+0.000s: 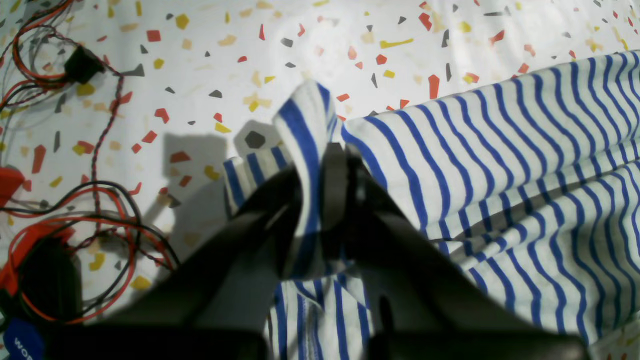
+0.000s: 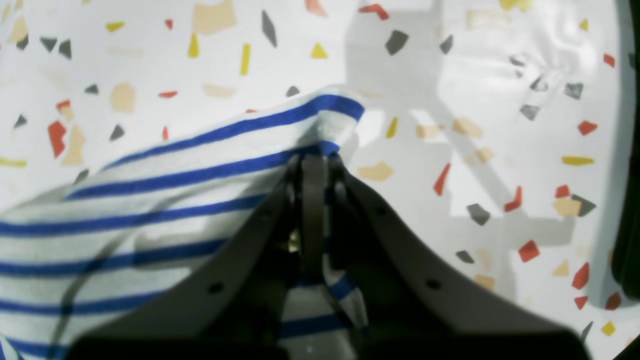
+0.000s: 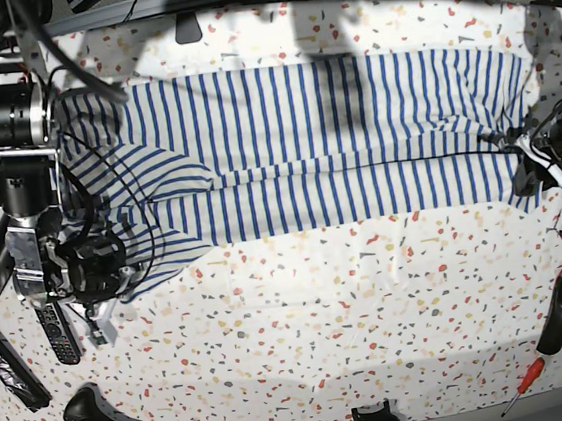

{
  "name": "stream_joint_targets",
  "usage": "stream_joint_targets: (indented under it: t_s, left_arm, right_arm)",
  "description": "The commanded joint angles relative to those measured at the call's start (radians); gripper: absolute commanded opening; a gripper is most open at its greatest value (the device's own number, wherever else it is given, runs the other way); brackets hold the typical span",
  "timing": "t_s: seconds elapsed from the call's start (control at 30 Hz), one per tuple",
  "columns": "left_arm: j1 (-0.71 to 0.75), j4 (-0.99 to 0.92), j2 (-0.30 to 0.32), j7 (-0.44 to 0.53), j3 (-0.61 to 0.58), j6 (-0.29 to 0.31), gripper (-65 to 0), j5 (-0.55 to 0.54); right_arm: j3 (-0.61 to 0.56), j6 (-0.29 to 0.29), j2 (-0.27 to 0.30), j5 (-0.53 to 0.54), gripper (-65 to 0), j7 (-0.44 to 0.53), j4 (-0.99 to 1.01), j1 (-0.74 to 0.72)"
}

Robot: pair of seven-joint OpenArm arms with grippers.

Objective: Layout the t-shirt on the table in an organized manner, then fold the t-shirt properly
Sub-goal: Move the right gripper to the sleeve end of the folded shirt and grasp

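Surface: white speckled tabletop (image 3: 300,299) fills almost the whole base view, chips of red, grey, yellow and dark all over.
Light: bright and even; soft shadows fall across the top at 12 o'clock.
Far edge: dark clutter and cables along 12 o'clock, too dim to make out.
Near edge: pale rim runs along 6 o'clock.
Loose items: red-handled screwdriver (image 3: 522,386) at 5 o'clock; black remote (image 3: 57,333) at 8 o'clock; tangle of red and black wires (image 1: 75,220) at 9 o'clock in the left wrist view.
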State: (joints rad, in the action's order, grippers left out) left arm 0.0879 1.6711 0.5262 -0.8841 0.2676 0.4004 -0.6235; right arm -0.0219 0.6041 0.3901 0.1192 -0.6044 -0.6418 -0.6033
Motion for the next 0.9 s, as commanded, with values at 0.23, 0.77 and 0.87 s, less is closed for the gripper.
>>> stream_joint_targets:
  t_s: [0.23,0.77,0.87]
  left_arm:
    - [-0.016,0.018,0.017,0.024,0.008,0.000,-65.0,-0.006]
    - [-0.016,0.018,0.017,0.024,0.008,0.000,-65.0,-0.006]
    - [-0.016,0.018,0.017,0.024,0.008,0.000,-65.0,-0.006]
  right_arm:
    - [0.002,0.077,0.008,0.044,-65.0,-0.063,-0.284,0.037]
    - [0.003,0.077,0.009,-0.029,-65.0,-0.155,-1.079,0.543]
    - [0.028,0.076,0.009,-0.093,-65.0,-0.146,-1.186,0.673]
